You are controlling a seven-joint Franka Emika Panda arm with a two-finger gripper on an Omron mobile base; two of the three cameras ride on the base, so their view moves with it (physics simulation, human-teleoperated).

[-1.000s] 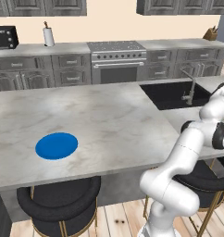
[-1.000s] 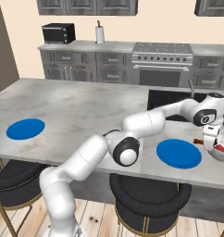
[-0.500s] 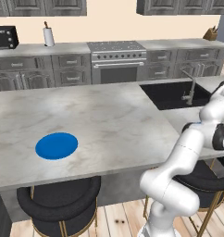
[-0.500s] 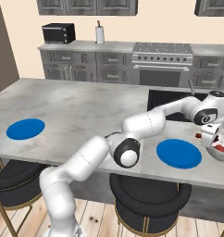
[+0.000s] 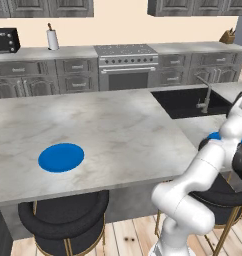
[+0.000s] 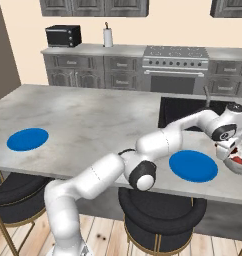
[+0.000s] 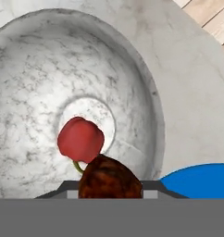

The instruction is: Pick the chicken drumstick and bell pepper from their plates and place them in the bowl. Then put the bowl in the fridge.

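In the hand view the marble bowl (image 7: 35,78) lies right below my gripper (image 7: 110,189). The red bell pepper (image 7: 80,140) rests on the bowl's bottom. My gripper is shut on the brown chicken drumstick (image 7: 109,178), which hangs over the bowl's near side, close to the pepper. From the right base camera the gripper (image 6: 227,148) hovers over the bowl (image 6: 239,167) at the counter's right end, with red showing inside. One blue plate (image 6: 193,166) lies just left of the bowl; the other plate (image 6: 27,139) is far left. The fridge is out of view.
A dark sink (image 6: 193,111) with a faucet (image 6: 208,95) is set into the counter behind the bowl. Black stools (image 6: 158,210) stand along the counter's front edge. A stove (image 6: 175,67), a toaster oven (image 6: 63,36) and a paper towel roll (image 6: 108,36) line the back wall.
The hand has sunk a little toward the bowl, still holding the drumstick. The plates and the bowl have stayed put.
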